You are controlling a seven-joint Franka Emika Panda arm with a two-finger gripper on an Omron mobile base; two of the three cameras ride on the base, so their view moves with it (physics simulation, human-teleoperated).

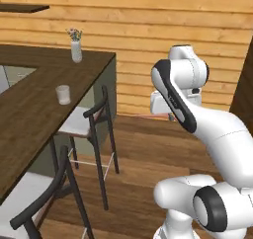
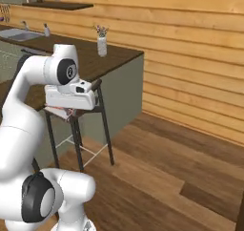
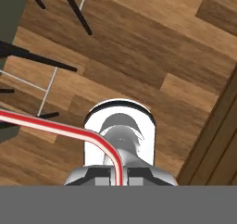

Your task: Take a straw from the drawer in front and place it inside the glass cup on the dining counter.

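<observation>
Straw (image 3: 69, 130): thin, red with pale edges, pinched between the gripper (image 3: 118, 174) tips, running out sideways over the wood floor; looks bent in the hand view. Cup (image 1: 63, 94): small clear frosted tumbler, upright, empty, on the dark wood bench (image 1: 29, 109), near its edge.

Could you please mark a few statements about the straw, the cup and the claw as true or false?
1. The claw is shut on the straw. True.
2. The straw already stands in the glass cup. False: the cup holds nothing.
3. The glass cup stands on the dining counter. True.
4. The vase of flowers lies toppled on the floor. False: it stands upright on the counter.
</observation>
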